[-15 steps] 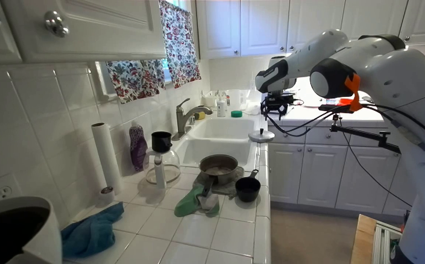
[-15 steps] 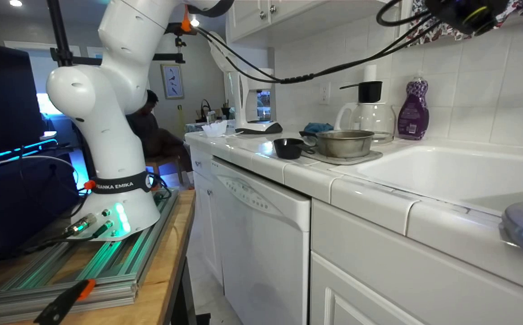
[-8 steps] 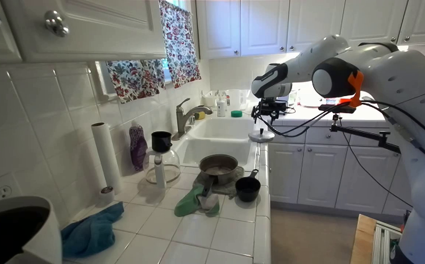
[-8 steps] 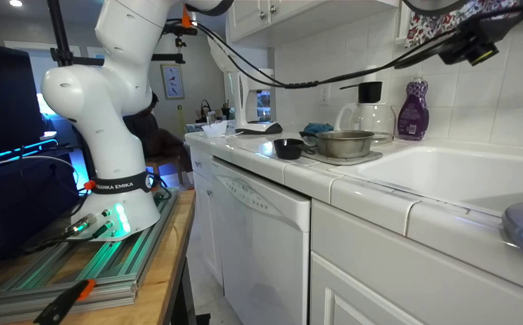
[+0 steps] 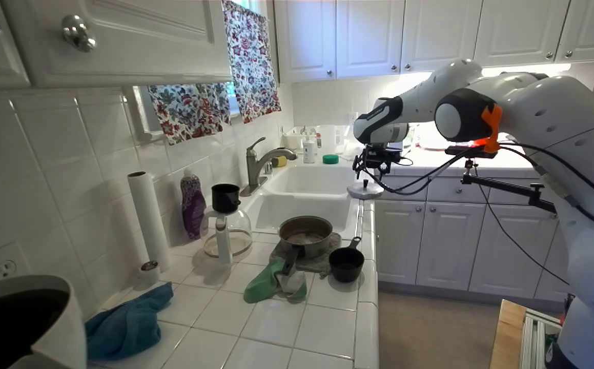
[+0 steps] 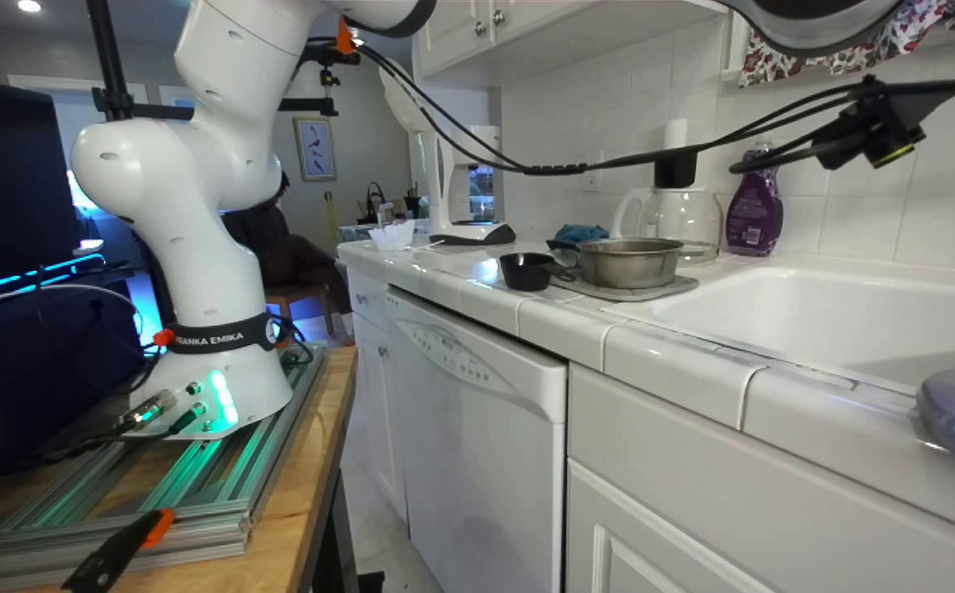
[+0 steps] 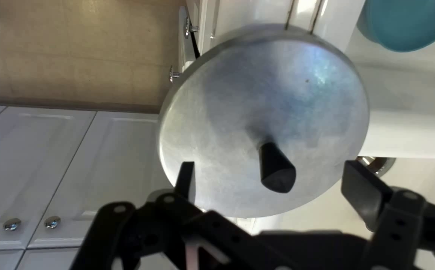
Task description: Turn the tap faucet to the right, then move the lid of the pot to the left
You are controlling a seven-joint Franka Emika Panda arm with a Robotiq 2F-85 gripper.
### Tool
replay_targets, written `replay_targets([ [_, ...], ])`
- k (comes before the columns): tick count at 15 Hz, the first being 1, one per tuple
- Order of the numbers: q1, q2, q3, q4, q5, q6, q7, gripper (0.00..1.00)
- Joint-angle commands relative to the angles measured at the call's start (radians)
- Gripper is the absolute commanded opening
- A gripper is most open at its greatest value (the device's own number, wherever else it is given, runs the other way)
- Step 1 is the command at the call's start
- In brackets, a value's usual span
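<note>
The pincer (image 7: pixel 271 176) hovers right over the lid (image 7: pixel 232 108), jaws spread wide, and look at that, the black knob (image 7: pixel 277 168) shows between the two fingers (image 7: pixel 365 195) in the wrist view, a gap on either side! Whether those fingers reach down as low as the knob is hard to tell. Below the pincer the lid lies on the front edge of the bench (image 5: pixel 271 328), just beside the sink (image 5: pixel 309 194). Across that sink, to the left of the pincer in an exterior view, stands the tap faucet (image 5: pixel 253 171), its spout (image 5: pixel 280 152) reaching out on the side toward the pincer. Nearer that camera, well apart from the pincer, the pot (image 5: pixel 320 248) sits on a grey cloth (image 5: pixel 322 265), a small black pan (image 5: pixel 346 264) just beside it. Farther left of the pincer, here's the glass carafe (image 5: pixel 223 238) with a black cup (image 5: pixel 225 197) on top, and the purple bottle (image 5: pixel 192 207) near it. And a teal bowl (image 7: pixel 412 26) peeks in at the wrist view's corner, beyond the lid!
</note>
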Motion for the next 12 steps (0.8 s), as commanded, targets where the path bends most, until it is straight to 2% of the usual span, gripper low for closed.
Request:
replay_targets([
  [1,-0.035,0.060,0.031,0.088,-0.003,-0.010,0.012,1.00],
  [2,-0.037,0.069,0.033,0.099,-0.005,-0.012,0.012,1.00],
  [4,-0.040,0.082,0.037,0.119,-0.008,-0.015,0.015,0.74],
  [7,-0.035,0.089,0.039,0.139,-0.014,-0.020,0.017,0.50],
  [10,-0.032,0.090,0.043,0.152,-0.017,-0.027,0.021,0.30],
  [12,-0.016,0.087,0.028,0.143,-0.002,-0.026,0.012,0.23],
])
